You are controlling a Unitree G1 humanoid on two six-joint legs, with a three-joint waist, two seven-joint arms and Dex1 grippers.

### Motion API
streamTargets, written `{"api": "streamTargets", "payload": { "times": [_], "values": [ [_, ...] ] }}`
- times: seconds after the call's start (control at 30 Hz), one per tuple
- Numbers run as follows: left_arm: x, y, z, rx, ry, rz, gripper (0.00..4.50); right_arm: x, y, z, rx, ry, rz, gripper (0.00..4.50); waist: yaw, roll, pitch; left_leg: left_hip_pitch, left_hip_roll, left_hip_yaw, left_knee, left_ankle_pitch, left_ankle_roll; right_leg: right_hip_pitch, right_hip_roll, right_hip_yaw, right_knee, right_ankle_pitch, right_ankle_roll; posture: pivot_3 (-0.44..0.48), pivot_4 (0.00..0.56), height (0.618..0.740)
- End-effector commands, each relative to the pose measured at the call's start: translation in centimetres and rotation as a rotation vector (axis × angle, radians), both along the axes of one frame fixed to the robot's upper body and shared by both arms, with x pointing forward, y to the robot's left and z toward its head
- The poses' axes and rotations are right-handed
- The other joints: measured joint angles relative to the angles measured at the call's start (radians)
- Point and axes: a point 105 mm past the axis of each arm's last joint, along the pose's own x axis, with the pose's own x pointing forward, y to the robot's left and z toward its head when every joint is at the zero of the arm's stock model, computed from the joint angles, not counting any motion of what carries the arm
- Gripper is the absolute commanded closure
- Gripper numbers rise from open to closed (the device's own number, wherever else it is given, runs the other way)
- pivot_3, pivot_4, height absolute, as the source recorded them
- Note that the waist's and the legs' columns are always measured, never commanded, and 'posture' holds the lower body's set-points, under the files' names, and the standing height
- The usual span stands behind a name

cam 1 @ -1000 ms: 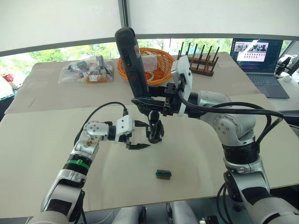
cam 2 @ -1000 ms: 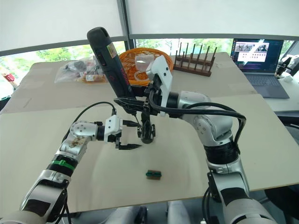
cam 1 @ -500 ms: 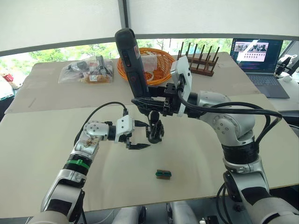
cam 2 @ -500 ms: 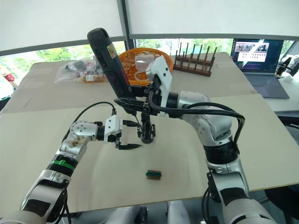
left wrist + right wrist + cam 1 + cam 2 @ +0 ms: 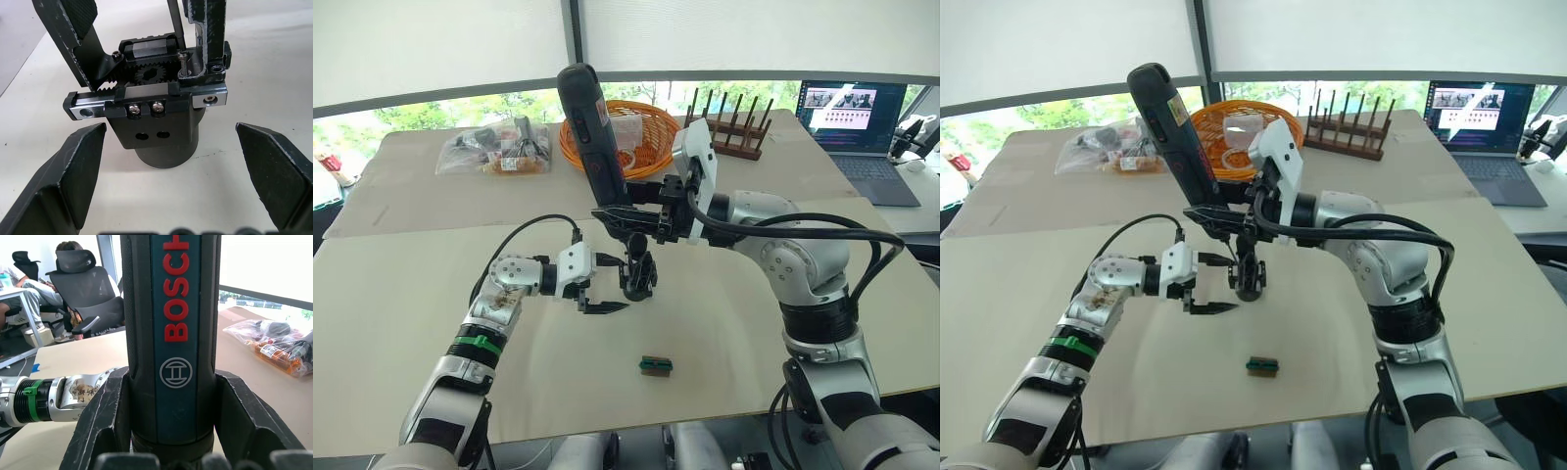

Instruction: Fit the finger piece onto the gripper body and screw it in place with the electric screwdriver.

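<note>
The gripper body stands upright on the tan table, and its rack and gear show in the left wrist view. A black finger piece sits on its rail with a screw at its base. The screwdriver's thin bit rests on that screw. My right gripper is shut on the electric screwdriver, which tilts up and back; its red lettering shows in the right wrist view. My left gripper is open, with one finger on each side of the body, not touching it.
A small green-and-brown block lies nearer the front edge. An orange basket, a plastic bag of parts and a wooden rack stand at the back. A laptop is at the far right. People sit in chairs beyond.
The screwdriver's top has shifted very slightly to the right and down. The left gripper and the gripper body stay where they were.
</note>
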Motion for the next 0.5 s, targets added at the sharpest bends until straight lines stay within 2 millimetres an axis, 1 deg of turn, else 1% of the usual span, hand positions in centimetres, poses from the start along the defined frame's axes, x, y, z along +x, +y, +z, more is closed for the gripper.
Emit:
{"api": "streamTargets", "payload": {
  "times": [0.03,0.5],
  "values": [
    [-0.06,-0.08,0.57,-0.012,-0.033,-0.005,0.00,-0.53,-0.19,1.66,0.048,-0.070,0.011,2.57,0.000,0.000,0.000,0.000,0.000,0.000,0.000,0.000,0.000,0.000,0.000,0.000,0.000,0.000,0.000,0.000,0.150,0.740],
    [-0.16,-0.20,0.63,-0.016,-0.039,-0.002,0.00,-0.53,0.00,1.47,0.049,-0.064,0.014,2.57,0.000,0.000,0.000,0.000,0.000,0.000,0.000,0.000,0.000,0.000,0.000,0.000,0.000,0.000,0.000,0.000,0.150,0.740]
  ]
}}
